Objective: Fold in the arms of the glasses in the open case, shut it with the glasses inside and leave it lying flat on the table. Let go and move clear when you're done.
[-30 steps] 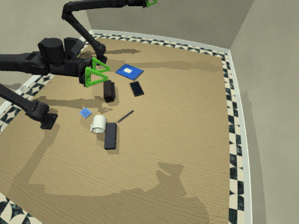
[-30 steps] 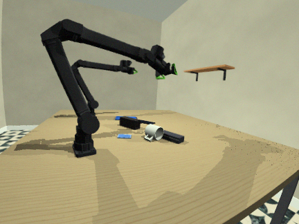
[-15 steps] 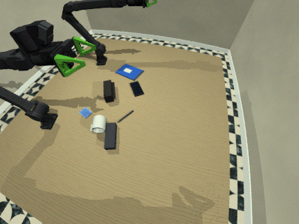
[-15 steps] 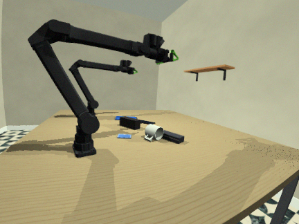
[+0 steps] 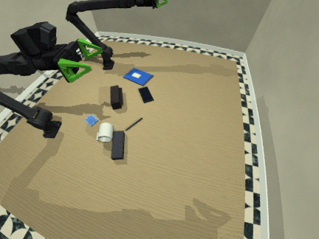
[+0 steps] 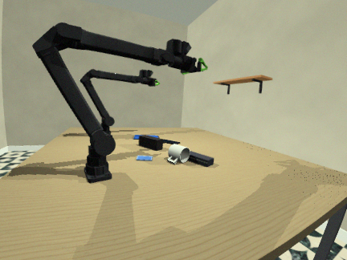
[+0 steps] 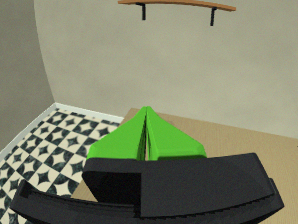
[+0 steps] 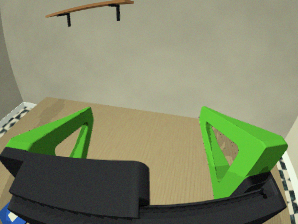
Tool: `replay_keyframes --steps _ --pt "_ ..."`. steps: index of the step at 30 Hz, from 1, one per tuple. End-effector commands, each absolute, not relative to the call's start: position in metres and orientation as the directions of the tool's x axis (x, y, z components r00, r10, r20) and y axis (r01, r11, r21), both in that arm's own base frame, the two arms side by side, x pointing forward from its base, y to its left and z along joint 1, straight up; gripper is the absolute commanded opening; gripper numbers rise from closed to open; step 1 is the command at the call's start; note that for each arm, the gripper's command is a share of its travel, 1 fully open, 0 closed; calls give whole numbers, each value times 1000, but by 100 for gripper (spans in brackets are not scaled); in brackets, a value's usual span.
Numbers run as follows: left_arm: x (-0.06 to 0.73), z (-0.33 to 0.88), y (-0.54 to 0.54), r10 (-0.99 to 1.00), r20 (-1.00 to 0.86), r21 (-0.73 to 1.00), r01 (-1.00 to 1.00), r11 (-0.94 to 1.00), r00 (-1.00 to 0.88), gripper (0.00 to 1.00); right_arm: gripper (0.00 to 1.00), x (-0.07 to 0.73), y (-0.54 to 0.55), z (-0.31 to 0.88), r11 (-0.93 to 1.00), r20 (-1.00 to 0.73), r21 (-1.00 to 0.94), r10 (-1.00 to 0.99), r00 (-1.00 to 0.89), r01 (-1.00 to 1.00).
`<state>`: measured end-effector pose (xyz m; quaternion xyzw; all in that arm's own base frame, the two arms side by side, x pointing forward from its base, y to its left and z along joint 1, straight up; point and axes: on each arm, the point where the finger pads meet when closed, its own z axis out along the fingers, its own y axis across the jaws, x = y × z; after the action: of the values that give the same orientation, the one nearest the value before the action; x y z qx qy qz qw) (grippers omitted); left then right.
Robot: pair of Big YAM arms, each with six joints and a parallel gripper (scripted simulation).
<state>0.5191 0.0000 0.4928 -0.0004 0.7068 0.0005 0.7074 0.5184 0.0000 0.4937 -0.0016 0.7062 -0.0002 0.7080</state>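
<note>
Right now the right gripper (image 5: 96, 60) (image 6: 198, 68) (image 8: 146, 112) is hanging high above the table (image 5: 177, 147) (image 6: 161, 209) (image 7: 250, 135) (image 8: 150, 140), its green fingers standing wide apart with nothing between them. The left gripper (image 5: 162, 3) (image 6: 157, 83) (image 7: 146, 112) is hovering over the far side in the exterior view, its fingertips meeting, and it is holding nothing either.

What looks like the case (image 5: 116, 97) (image 6: 150, 143), the dark brown one, is resting on the table between the two arm bases and out in front of them. A lower part is showing along one of its long sides. Whether its lid is closing it fully is not readable at this size, and the glasses are not showing in any view.

Near it, the phone (image 5: 146, 94) (image 6: 170, 141) is lying flat, with the blue book (image 5: 144, 78) (image 6: 140, 137) (image 8: 10, 215) just beyond. On the other side, the blue pad (image 5: 91, 120) (image 6: 144, 158) is lying near the white mug (image 5: 105, 132) (image 6: 177, 153), which is resting on its side. The dark grey box (image 5: 118, 144) (image 6: 202, 158) is sitting just beside the mug, and the pen (image 5: 134, 124) is lying slantwise near both. A wooden shelf (image 6: 242, 80) (image 7: 175, 4) (image 8: 90, 7) is jutting from the wall.
</note>
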Motion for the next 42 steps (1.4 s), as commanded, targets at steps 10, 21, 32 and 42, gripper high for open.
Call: replay_keyframes --steps 10,21,32,42 --pt "524 506 -1 5 -1000 5 2 1000 22 0 100 526 -9 531 1000 -998 11 10 64 18" --pt "525 502 1 4 -1000 4 -1 1000 16 0 100 527 -9 530 1000 -998 12 11 65 18" --pt "525 497 3 2 -1000 2 -5 1000 10 0 100 527 -9 531 1000 -998 12 11 69 19" --pt "525 493 3 1 -1000 1 -5 1000 6 0 100 527 -9 531 1000 -997 12 11 72 19"
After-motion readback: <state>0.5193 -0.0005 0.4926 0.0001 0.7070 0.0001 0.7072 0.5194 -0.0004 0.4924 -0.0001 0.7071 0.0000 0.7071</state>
